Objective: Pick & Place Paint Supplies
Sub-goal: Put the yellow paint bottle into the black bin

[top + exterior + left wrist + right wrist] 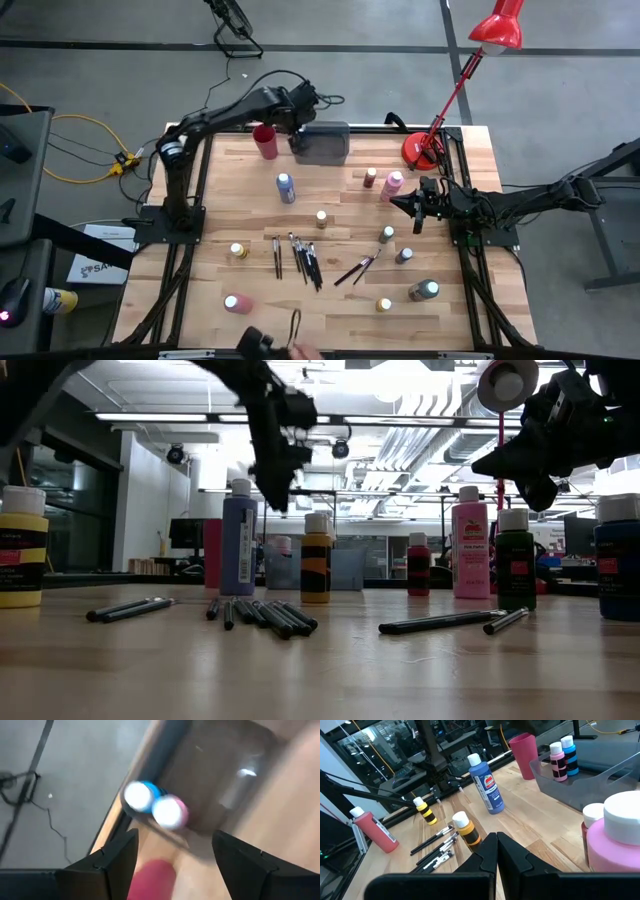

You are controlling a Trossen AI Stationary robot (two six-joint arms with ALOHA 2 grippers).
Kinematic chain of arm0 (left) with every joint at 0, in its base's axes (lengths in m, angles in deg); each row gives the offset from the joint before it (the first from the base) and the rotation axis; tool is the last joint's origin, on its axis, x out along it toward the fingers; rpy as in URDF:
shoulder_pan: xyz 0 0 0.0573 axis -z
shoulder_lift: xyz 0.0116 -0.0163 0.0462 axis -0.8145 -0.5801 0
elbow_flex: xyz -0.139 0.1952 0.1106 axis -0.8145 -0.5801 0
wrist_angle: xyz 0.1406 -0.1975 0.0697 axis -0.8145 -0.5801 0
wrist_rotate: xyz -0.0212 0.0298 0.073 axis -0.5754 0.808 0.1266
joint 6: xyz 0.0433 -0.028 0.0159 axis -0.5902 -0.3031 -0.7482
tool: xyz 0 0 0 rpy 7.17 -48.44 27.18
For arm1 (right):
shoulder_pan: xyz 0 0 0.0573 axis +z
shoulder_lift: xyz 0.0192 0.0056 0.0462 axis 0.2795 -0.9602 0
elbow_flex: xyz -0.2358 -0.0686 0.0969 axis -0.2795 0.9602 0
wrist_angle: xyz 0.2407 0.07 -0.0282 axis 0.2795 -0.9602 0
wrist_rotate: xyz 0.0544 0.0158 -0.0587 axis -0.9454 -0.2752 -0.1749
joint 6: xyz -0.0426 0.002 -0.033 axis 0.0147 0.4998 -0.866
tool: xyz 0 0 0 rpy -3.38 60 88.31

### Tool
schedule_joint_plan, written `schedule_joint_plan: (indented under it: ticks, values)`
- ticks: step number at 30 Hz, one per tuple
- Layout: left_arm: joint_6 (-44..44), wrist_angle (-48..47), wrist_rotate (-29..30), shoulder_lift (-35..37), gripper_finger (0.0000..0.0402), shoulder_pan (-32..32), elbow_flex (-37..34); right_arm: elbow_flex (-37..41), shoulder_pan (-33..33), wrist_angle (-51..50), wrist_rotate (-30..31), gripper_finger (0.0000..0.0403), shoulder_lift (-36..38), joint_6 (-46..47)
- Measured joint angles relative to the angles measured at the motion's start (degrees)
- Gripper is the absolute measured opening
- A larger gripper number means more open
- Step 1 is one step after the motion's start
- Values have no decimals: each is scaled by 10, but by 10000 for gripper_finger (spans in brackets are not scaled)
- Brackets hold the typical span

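Note:
My left gripper (298, 140) hangs open and empty over the near-left end of the grey tray (335, 152), beside the red cup (265, 140). In the left wrist view its fingers (175, 834) stand apart above a blue bottle (142, 796) and a pink bottle (169, 811) that stand upright in the tray. My right gripper (395, 203) is shut and empty, just near of the big pink bottle (392, 184). A blue bottle (286, 187), an orange-brown bottle (321, 218) and more bottles stand on the table. Dark paintbrushes (303, 258) lie flat near the middle.
A red desk lamp (422, 150) stands at the far right corner. A yellow bottle (238, 250), grey-green bottles (423, 290) and a pink bottle are spread over the near half. Two more brushes (355, 268) lie near the right.

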Motion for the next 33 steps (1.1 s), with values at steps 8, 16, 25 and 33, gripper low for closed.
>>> schedule_joint_plan:
  ticks: [8,16,25,33]
  values:
    - [-48,-136,3,98,246,90,0,0,0,0,0,3,0,0]
    - [-15,-268,3,189,246,216,0,0,0,0,0,3,0,0]
    - [209,-261,2,329,246,378,-189,0,0,0,0,3,0,0]
    - [488,-194,-27,397,246,492,-361,0,0,0,0,3,0,0]
